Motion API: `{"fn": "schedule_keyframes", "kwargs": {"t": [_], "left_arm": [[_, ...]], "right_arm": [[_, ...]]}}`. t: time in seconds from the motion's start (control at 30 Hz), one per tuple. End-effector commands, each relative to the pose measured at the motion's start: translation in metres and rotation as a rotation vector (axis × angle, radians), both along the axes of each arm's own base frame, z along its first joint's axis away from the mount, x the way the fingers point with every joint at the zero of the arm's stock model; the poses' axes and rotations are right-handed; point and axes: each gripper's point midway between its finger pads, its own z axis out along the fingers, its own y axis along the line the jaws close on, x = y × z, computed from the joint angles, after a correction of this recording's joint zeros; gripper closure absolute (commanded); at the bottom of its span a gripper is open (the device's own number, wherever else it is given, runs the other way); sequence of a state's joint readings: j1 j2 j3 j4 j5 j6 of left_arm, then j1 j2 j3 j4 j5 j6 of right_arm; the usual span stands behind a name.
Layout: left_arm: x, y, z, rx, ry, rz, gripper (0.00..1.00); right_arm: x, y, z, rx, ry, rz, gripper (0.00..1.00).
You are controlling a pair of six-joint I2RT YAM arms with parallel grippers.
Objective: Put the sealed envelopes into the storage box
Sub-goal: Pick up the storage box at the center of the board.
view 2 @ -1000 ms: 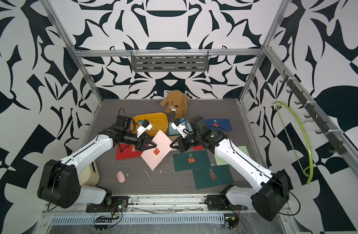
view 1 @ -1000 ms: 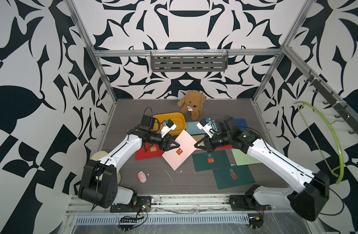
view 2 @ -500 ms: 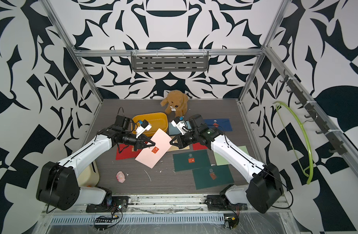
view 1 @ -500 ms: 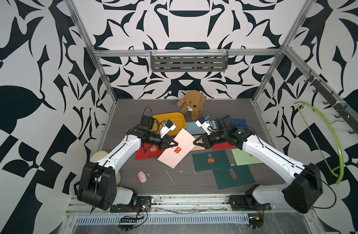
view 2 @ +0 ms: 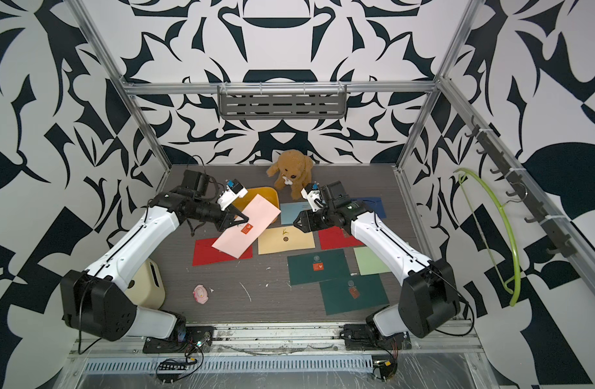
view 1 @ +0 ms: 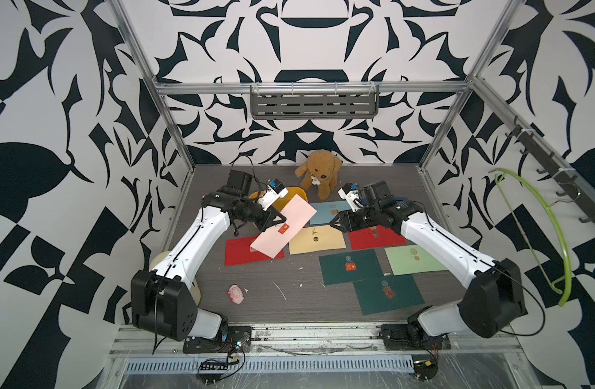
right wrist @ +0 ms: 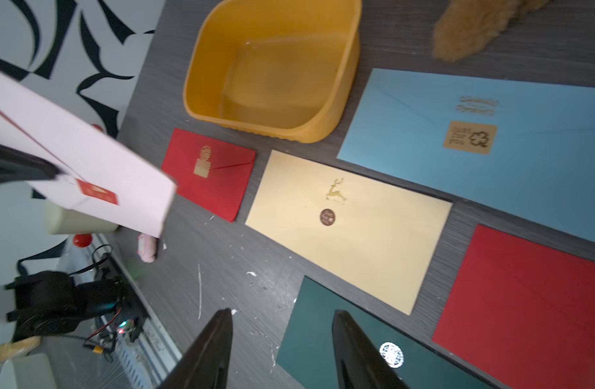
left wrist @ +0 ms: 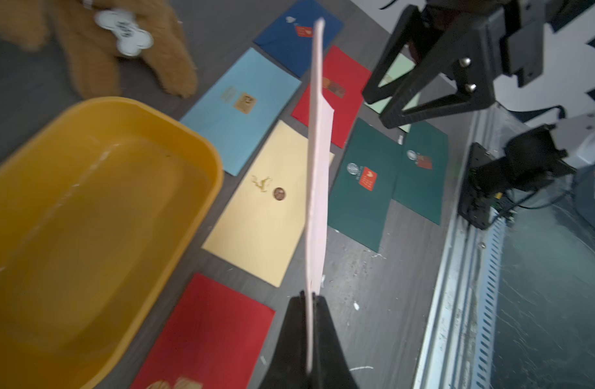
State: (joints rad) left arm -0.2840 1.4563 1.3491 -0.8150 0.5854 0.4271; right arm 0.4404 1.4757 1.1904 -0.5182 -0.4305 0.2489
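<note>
One pink envelope (view 1: pixel 284 229) sat clamped in the left gripper (left wrist: pixel 310 298); the right gripper (right wrist: pixel 282 316) gaped empty.
It wanted levelling over the storage box (right wrist: pixel 306 133) before release.

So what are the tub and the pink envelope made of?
The tub looks like moulded plastic, yellow, slightly glossy: rounded corners, soft sheen inside. The pink envelope looks like paper or thin card, matte: very thin edge-on, nearly flat though held at one end.

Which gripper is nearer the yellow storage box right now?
Left. The left gripper, shut on the pink envelope, is right beside the storage box; the right gripper hangs farther off, beyond that envelope.
</note>
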Motion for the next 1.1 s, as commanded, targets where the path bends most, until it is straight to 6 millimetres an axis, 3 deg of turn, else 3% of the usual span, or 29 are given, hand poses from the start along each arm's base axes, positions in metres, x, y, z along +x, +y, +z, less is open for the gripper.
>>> {"fn": "schedule_keyframes", "kwargs": {"t": [0.0, 0.17, 0.4, 0.53, 0.87, 1.07], "left_arm": [[0.006, 0.029, -0.009, 0.178, 0.042, 0.074, 1.0], [0.016, 0.044, -0.009, 0.324, 0.058, 0.043, 1.0], [0.02, 0.059, -0.004, 0.418, 0.078, 0.077, 1.0], [0.019, 0.066, -0.003, 0.459, 0.074, 0.087, 1.0], [0.022, 0.068, 0.005, 0.453, 0.039, 0.111, 1.0], [0.024, 0.067, 0.002, 0.455, 0.039, 0.106, 1.0]], "right_arm": [[0.035, -0.01, -0.001, -0.064, -0.031, -0.156, 0.46], [0.071, -0.001, -0.01, -0.068, -0.062, -0.273, 0.46], [0.109, 0.055, -0.029, -0.082, -0.069, -0.24, 0.46], [0.126, 0.078, -0.045, -0.106, -0.066, -0.236, 0.47], [0.149, 0.087, -0.084, -0.193, -0.058, -0.249, 0.53], [0.156, 0.09, -0.091, -0.196, -0.055, -0.251, 0.73]]}}
